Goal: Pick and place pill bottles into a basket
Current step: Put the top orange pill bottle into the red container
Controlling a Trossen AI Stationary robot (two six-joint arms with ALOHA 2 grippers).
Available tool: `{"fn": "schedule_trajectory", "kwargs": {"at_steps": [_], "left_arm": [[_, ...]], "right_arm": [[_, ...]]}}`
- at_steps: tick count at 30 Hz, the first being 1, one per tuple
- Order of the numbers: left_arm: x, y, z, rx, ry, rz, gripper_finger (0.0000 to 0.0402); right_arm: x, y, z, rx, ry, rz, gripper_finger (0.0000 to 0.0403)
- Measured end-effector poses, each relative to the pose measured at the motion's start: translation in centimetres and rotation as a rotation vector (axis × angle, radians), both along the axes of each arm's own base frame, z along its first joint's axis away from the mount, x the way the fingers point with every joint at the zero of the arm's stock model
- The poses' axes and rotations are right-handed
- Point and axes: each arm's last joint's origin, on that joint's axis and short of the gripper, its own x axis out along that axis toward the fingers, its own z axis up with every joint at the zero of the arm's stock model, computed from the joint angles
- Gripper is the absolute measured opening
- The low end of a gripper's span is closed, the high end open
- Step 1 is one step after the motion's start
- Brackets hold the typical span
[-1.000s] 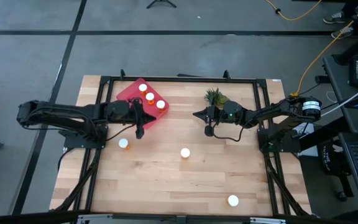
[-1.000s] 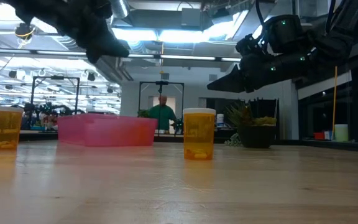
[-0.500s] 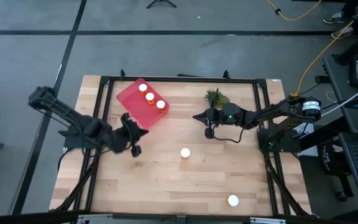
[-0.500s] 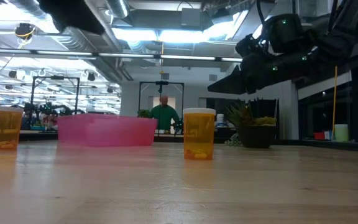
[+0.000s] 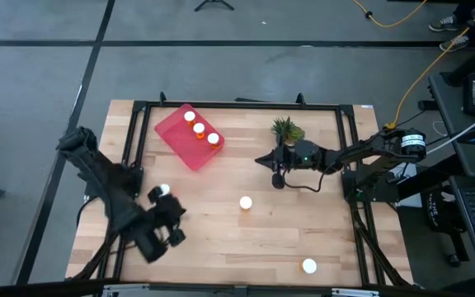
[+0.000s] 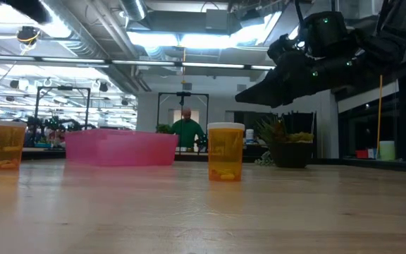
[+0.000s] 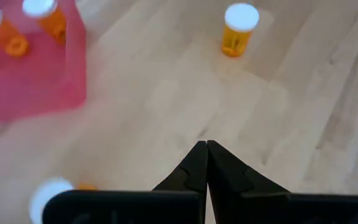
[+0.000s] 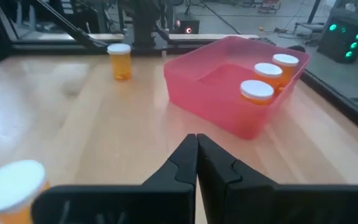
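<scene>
— Pill bottles, small orange plastic with white caps: where are they?
— Three stand in the square red-pink plastic basket (image 5: 188,136); three pill bottles (image 5: 245,202) remain on the wooden table (image 5: 303,231).
— The grippers?
— Left gripper (image 5: 176,210), fingers pressed together and empty, is beside one near the left edge. Right gripper (image 5: 261,155) is pinched closed, empty, by the potted plant (image 5: 284,128).

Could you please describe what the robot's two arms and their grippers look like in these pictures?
Both arms are black, jointed and slim, with black cables along them. The right arm carries small green lights near its wrist and a round silver-and-black joint by its base. Left gripper and right gripper each end in two dark, tapered, wedge-shaped jaws with notched inner edges.
</scene>
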Motion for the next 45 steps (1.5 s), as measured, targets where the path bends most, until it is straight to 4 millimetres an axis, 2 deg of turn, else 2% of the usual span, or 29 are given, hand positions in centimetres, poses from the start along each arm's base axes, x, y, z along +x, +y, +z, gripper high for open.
{"fn": "schedule_trajectory", "kwargs": {"at_steps": [7, 11, 19, 31, 36, 45], "left_arm": [[-3.8, -3.8, -2.4, -0.021, -0.132, 0.152, 0.0002], [-4.6, -4.6, -4.5, 0.033, -0.081, 0.234, 0.0002], [-3.8, -4.7, -7.1, 0.095, 0.014, 0.367, 0.0002], [-2.8, -4.3, -7.4, 0.113, 0.026, 0.371, 0.0010], [-2.8, -4.3, -7.3, 0.126, 0.039, 0.353, 0.0052], [-2.8, -4.3, -7.4, 0.131, 0.053, 0.341, 0.0172]], "right_arm": [[0.2, 1.4, 0.3, 0.036, -0.029, 0.046, 0.0011], [0.3, 2.3, 0.3, 0.035, -0.029, 0.071, 0.0011], [0.3, 3.4, 0.3, 0.035, -0.029, 0.109, 0.0011], [0.3, 3.5, 0.3, 0.056, -0.031, 0.106, 0.0011], [0.3, 3.5, 0.3, 0.057, -0.031, 0.106, 0.0011], [0.3, 3.5, 0.3, 0.060, -0.031, 0.107, 0.0011]]}}
